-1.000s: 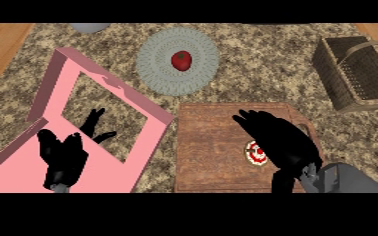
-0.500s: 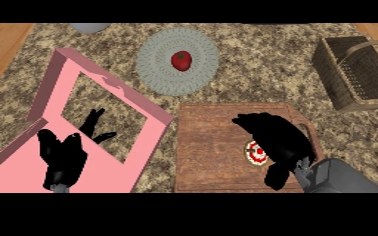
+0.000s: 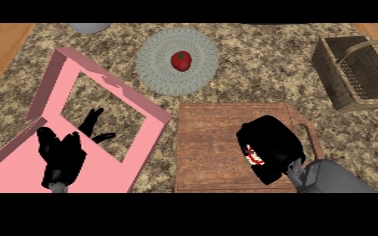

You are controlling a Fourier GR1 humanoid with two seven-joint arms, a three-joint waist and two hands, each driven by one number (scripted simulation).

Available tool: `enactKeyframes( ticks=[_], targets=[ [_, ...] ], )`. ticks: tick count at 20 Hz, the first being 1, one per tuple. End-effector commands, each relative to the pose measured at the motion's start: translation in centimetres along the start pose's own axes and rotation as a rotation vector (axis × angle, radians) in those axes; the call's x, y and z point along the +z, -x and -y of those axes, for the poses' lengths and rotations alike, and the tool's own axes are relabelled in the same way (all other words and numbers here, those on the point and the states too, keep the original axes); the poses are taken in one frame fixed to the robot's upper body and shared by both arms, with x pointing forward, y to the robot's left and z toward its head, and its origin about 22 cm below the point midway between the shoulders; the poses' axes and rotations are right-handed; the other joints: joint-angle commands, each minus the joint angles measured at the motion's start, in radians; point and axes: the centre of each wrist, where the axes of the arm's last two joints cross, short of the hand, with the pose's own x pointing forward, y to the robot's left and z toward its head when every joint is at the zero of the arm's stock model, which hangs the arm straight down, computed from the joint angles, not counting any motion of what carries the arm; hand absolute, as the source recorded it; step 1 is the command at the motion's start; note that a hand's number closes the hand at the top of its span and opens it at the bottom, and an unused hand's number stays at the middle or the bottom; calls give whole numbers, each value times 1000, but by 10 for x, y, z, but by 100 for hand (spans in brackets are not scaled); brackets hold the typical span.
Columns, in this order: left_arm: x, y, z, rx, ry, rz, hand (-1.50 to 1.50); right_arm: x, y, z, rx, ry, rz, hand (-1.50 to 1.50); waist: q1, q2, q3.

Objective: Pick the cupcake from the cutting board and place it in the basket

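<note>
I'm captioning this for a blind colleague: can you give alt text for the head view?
The robot's right hand curls its fingers over a cupcake on a wooden cutting board. A wicker basket sits apart at the upper right; a red fruit lies on a grey plate beyond the board. The left hand rests open over a pink frame.

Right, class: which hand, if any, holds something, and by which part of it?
The right hand has its fingers curled over the top of the cupcake, which sits on the cutting board. The left hand holds nothing.
</note>
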Motion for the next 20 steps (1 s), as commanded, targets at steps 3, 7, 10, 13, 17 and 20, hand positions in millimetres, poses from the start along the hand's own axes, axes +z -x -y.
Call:
enactKeyframes(
  ticks=[3, 7, 10, 13, 17, 20],
  targets=[
    [12, 37, -7, -73, -69, -165, 0, 27, 4, 13, -19, 17, -105, 150, -19, 6, -13],
    [14, 35, -39, -62, -69, -208, 0, 48, -22, 22, -64, 40, -202, 150, -30, 4, -14],
    [9, 27, -12, -63, -56, -184, 0, 69, -43, 35, -62, 130, -228, 150, -24, 4, -14],
    [27, 52, -21, -70, -73, -191, 0, 88, -38, 46, -116, 259, -233, 150, -20, 2, -13],
    [19, 33, -17, -24, -69, -172, 0, 101, -45, 69, -607, 473, -123, 150, -32, 6, -8],
    [17, 35, -28, -58, -89, -175, 0, 133, -45, 92, -772, 698, -52, 150, -47, 4, -11]
  ],
)
